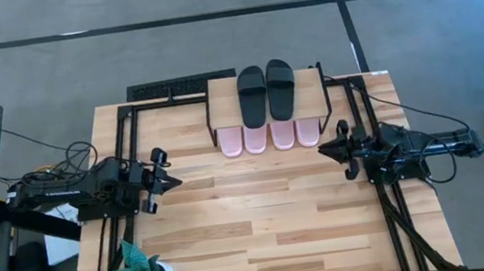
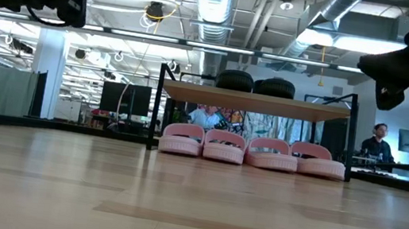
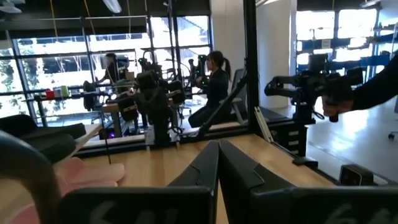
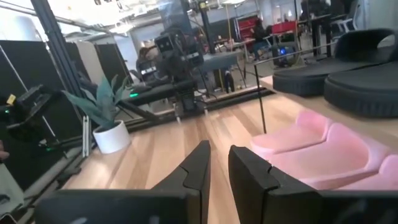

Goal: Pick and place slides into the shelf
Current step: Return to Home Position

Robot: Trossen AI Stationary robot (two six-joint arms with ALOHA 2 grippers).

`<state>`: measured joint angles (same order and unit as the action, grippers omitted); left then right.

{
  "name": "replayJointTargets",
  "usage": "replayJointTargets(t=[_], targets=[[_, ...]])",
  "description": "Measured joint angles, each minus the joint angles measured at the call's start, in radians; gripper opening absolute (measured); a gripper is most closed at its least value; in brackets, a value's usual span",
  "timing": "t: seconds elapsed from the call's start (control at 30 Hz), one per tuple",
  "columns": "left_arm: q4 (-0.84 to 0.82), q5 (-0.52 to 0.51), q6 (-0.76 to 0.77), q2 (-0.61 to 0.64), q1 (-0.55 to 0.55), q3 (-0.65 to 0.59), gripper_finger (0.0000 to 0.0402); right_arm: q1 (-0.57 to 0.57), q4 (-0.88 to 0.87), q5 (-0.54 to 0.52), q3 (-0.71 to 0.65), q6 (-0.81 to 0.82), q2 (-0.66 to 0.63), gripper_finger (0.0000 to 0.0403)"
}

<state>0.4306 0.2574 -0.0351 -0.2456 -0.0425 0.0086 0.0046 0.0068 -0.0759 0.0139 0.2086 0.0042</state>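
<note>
My left gripper (image 3: pixel 217 148) has its fingers pressed together, holding nothing. My right gripper (image 4: pixel 219 158) shows a narrow gap, also empty. Both hover above the table (image 1: pixel 262 225), one at each side, tips pointing inward toward each other. Beyond and between them the four pink slides (image 1: pixel 270 137) lie side by side under the shelf (image 1: pixel 224 101), long axes crossing the line between my tips. The right gripper is the nearer. The black pair (image 1: pixel 266 91) rests on top, aligned the same way. Nothing looks left to grasp, so I judge any retreat should go outward, away from the row.

Pink slides (image 4: pixel 323 152) below black pair (image 4: pixel 354 74); plant (image 4: pixel 102 109) opposite.
</note>
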Motion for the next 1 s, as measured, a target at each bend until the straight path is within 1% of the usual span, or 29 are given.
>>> replayJointTargets(t=[0.23, 0.33, 0.47, 0.6, 0.77, 0.83, 0.93, 1.0], targets=[[-0.027, 0.080, -0.061, 0.000, 0.000, 0.000, 0.0000, -0.029, -0.001, 0.000, 0.000, -0.007, -0.001, 0.0048], [-0.037, 0.094, -0.081, 0.012, 0.000, 0.000, 0.0000, -0.035, -0.002, 0.000, 0.000, 0.000, -0.001, 0.0048], [-0.068, 0.075, -0.091, 0.097, 0.000, 0.000, 0.0000, -0.032, -0.002, 0.001, 0.001, 0.010, -0.001, 0.0048], [-0.208, 0.049, -0.083, 0.248, 0.001, 0.000, 0.0000, -0.033, -0.002, 0.001, 0.001, 0.012, -0.001, 0.0048], [-0.216, 0.042, -0.052, 0.230, 0.016, 0.003, 0.0000, -0.033, -0.002, 0.000, 0.001, 0.010, 0.000, 0.0048], [-0.226, -0.006, -0.037, 0.241, 0.033, 0.002, 0.0000, -0.034, -0.002, -0.001, 0.001, 0.006, -0.001, 0.0048], [-0.268, -0.119, -0.036, 0.243, 0.070, 0.002, 0.0000, -0.033, -0.002, -0.005, 0.001, 0.004, -0.001, 0.0048], [-0.304, -0.149, -0.056, 0.242, 0.098, 0.002, 0.0000, -0.033, -0.001, -0.011, 0.001, 0.004, -0.001, 0.0048]])
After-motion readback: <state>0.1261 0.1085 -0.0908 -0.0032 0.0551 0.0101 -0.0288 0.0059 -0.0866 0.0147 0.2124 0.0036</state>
